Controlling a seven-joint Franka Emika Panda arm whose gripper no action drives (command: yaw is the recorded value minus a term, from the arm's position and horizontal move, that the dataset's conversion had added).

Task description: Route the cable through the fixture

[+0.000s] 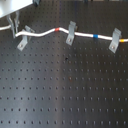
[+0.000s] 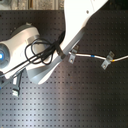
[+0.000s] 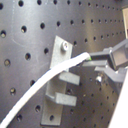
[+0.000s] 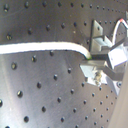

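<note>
The white cable (image 1: 45, 33) runs across the far part of the black perforated board, with a red band (image 1: 58, 29) and a blue band (image 1: 95, 36). Three pale-grey clips stand along it: the left one (image 1: 23, 40), the middle one (image 1: 71, 33) and the right one (image 1: 115, 40). The cable lies in the middle and right clips and passes the top of the left clip. My gripper (image 1: 13, 26) is shut on the cable's left part, just beside the left clip. In the first wrist view the cable (image 3: 47, 82) crosses in front of this clip (image 3: 56, 102) above its prongs.
In the second exterior view the arm (image 2: 75, 30) and its base (image 2: 15, 47) cover the second exterior view's left half and hide the left clip. Two clips (image 2: 73, 55) (image 2: 106, 61) and the cable (image 2: 92, 55) show there. The board (image 1: 65, 90) has rows of holes.
</note>
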